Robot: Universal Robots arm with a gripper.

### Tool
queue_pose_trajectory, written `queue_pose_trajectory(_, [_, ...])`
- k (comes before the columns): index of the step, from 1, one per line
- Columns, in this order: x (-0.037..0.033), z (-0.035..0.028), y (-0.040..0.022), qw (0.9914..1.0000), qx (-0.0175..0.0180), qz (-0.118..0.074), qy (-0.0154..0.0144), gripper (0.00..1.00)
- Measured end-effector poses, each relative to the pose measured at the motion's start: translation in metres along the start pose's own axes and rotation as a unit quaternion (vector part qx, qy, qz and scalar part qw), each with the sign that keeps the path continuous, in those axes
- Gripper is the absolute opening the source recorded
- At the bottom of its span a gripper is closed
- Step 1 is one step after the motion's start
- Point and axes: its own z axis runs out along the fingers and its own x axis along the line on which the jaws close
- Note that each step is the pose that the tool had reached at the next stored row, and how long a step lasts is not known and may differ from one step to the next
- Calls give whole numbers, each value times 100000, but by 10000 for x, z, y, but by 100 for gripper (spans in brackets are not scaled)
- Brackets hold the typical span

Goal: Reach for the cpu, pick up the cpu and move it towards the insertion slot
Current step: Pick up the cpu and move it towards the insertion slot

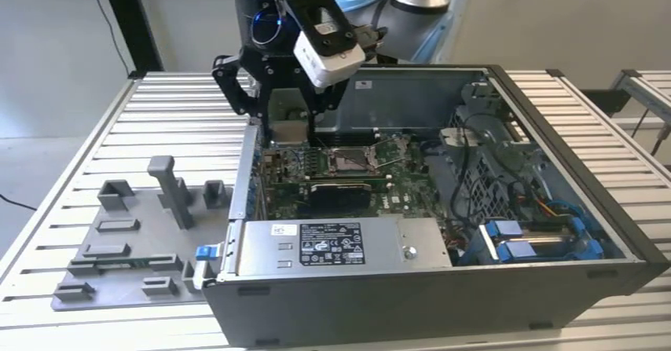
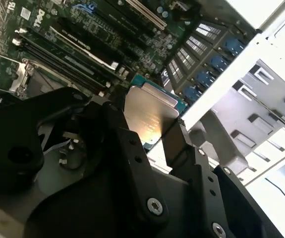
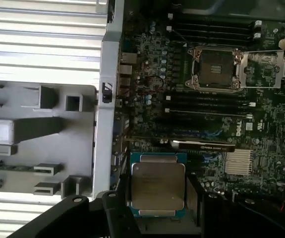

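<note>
My gripper (image 1: 287, 127) is shut on the cpu (image 3: 157, 184), a flat square chip with a silver-grey top and a green rim. Black fingers (image 2: 132, 144) clamp it on two opposite edges, and its metal face (image 2: 149, 111) catches the light. In the exterior view the gripper hangs over the left wall of the open computer case, above the green board's left end. The insertion slot (image 1: 351, 160) lies to the exterior view's right of the gripper. It is a square metal-framed socket (image 3: 216, 69) with a dark centre and its cover swung open. The cpu is apart from it and above the board.
A grey tray (image 1: 126, 241) with upright blocks lies on the slatted table at the exterior view's left of the case. Inside the case (image 1: 524, 76) are a silver power supply (image 1: 325, 245), black memory slots (image 3: 206, 101), a finned heatsink (image 3: 239, 161), cables and blue drive clips (image 1: 524, 241).
</note>
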Motion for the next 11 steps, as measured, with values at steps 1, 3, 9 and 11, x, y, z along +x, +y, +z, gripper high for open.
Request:
queue_pose_trajectory(1, [-33,0,-1,100000,0,4,-1,0])
queue_pose_trajectory(3, [-100,2,-4,100000,-3,1,-3,0])
queue_pose_trajectory(9, [-304,4,-13,100000,-3,2,14,0])
queue_pose_trajectory(11, [-374,4,-16,100000,-3,5,15,0])
